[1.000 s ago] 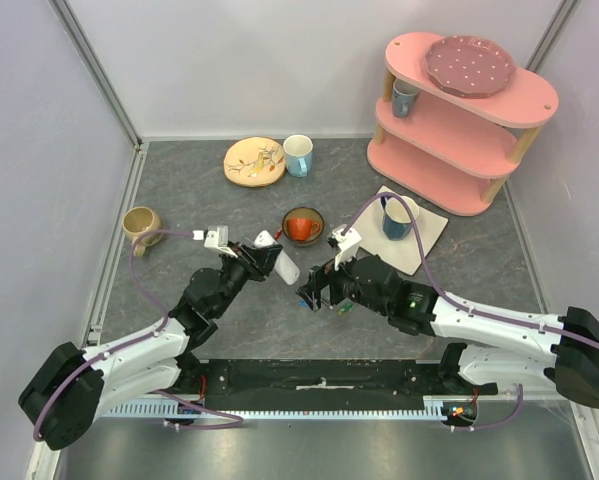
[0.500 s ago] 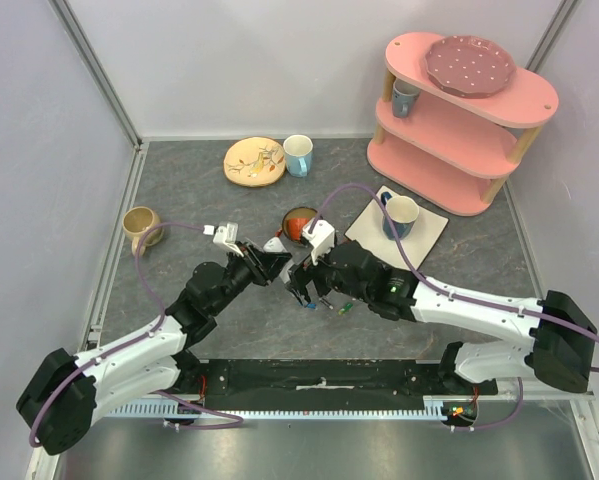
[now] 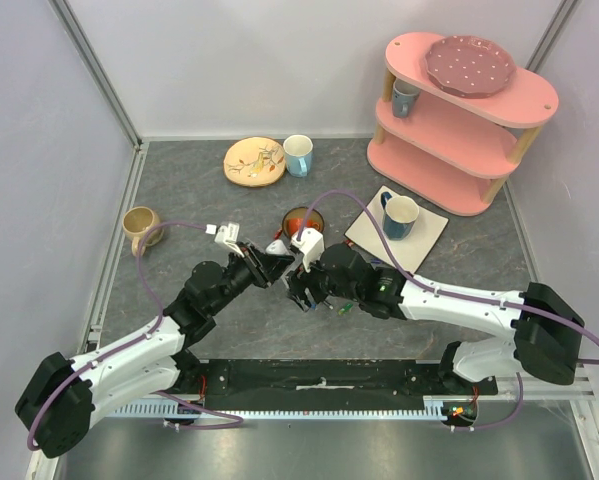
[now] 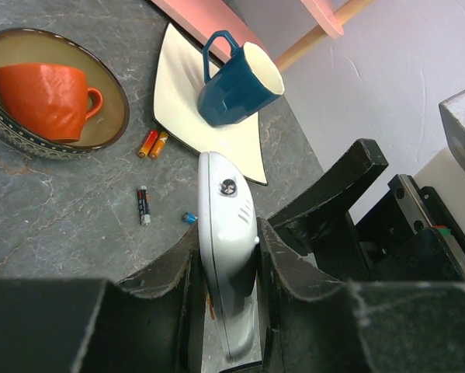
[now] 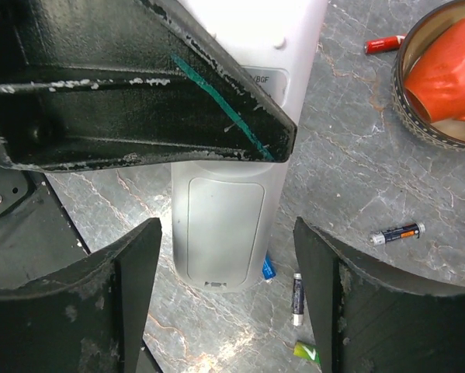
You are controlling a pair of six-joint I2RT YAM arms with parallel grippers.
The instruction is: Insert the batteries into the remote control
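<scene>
- The left gripper (image 4: 228,237) is clamped on the remote control (image 4: 226,225). Its black fingers (image 4: 170,284) press on the two broad faces of the white bar.
- In the top view the remote is held near the middle of the grey table (image 3: 179,190), where the two grippers meet.
- The right gripper (image 5: 226,233) has its jaws apart. They straddle the remote's free end, with a narrow strip of table showing on each side, so it grips nothing.
- In the right wrist view, the remote face turned toward the camera has a rounded rectangular panel outlined on it.
- Loose batteries lie on the table under and around the remote:
  - a blue battery (image 5: 268,268) sits at the remote's 5 o'clock corner;
  - a dark battery (image 5: 296,291) lies just beside the blue one;
  - a green battery (image 5: 306,352) is at 6 o'clock from that one;
  - a black-and-orange battery (image 5: 399,231) lies out at 3 o'clock;
  - a red battery (image 5: 383,44) is up at 1 o'clock.
- A dark-rimmed bowl (image 3: 287,222) holding an orange cup (image 3: 301,228) stands at 1 o'clock from the remote in the top view.
- A dark blue mug (image 3: 399,215) on a cream square plate (image 3: 369,230) is farther off, at 2 o'clock.
</scene>
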